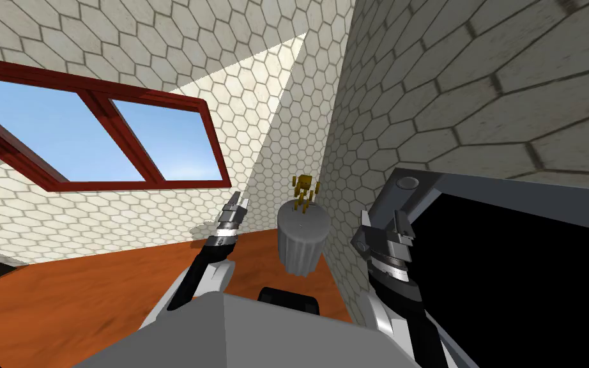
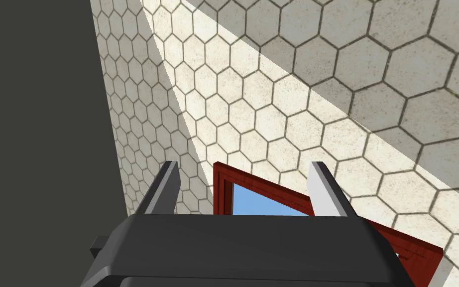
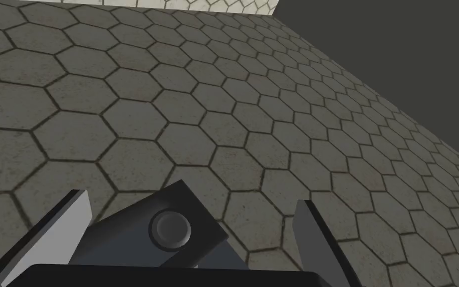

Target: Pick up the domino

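Progress: nothing is lifted yet; by my judgement the reach, the grip and the lift are all left to do.
Left claw [image 2: 243, 167]: fingers stand wide apart and empty, held up over the floor [image 1: 95, 294], left of the drum.
Right claw [image 3: 192, 200]: fingers are wide apart and grip nothing; a corner of a dark grey box [image 1: 478, 191] with a round button [image 3: 172, 229] lies just beyond them.
Domino: I cannot tell it for sure. My guess is the small yellow-brown piece [image 1: 304, 188] on top of the drum [image 1: 303, 246], far ahead between both claws, in the wall corner.
Materials: the drum is round, ribbed and matte grey, the floor is orange-brown wood grain, and the walls [image 1: 287, 128] are pale hexagon tiles.
Shapes: the yellow-brown piece looks small and pronged, not a flat slab.
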### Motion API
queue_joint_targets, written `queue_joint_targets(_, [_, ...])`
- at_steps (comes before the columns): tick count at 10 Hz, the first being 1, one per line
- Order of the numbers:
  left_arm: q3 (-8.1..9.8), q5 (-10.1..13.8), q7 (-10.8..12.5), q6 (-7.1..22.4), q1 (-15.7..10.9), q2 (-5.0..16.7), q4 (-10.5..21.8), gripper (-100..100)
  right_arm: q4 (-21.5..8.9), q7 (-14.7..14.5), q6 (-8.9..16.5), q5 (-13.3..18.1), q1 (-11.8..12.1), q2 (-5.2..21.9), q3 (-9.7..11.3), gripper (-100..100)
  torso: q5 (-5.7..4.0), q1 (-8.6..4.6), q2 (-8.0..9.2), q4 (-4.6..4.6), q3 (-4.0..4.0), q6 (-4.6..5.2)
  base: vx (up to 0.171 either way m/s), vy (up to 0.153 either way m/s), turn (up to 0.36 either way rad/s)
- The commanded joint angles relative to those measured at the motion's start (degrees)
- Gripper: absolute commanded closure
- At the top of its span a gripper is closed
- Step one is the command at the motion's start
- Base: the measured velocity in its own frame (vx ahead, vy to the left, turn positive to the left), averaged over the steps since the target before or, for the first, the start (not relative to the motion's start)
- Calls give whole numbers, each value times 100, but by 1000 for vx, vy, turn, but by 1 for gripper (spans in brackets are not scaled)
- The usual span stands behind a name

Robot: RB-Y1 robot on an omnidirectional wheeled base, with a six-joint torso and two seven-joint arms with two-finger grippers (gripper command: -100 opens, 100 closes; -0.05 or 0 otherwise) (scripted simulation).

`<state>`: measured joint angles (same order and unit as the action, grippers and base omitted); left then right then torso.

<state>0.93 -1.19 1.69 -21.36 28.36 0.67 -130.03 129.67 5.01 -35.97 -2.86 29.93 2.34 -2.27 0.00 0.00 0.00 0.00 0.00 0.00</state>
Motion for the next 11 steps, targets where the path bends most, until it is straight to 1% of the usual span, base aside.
queue_joint_targets(1, [92, -6, 52, 95, 72, 244, 48, -100, 0, 0, 0, 0, 0, 0, 0, 0, 0, 0, 0, 0, 0, 0, -12, -27, -243])
queue_joint_targets(4, [300, -27, 180, 332, 245, 524, 173, -100, 0, 0, 0, 0, -1, 0, 1, 0, -4, -16, 11, 2, 7, 1, -28, -52, -278])
queue_joint_targets(6, [482, -52, 300, 558, 407, 656, 296, -100, 0, 0, 0, 0, -1, -1, 1, 0, -6, -27, 13, 3, 7, 4, -29, -83, -409])
queue_joint_targets(9, [785, -111, 525, 984, 708, 781, 529, -100, 0, 0, 0, 0, -1, -1, 1, 0, -7, -32, 12, 2, 7, 2, -12, -93, -419])
queue_joint_targets(10, [785, -111, 525, 984, 708, 781, 529, -100, 0, 0, 0, 0, -1, -1, 1, 0, -7, -33, 11, 3, 6, 3, -3, -58, -191])
queue_joint_targets(11, [888, -138, 610, 1147, 821, 809, 619, -100, 0, 0, 0, 0, 0, 0, 0, 0, -6, -21, 10, 3, 6, -2, 8, -55, -283])
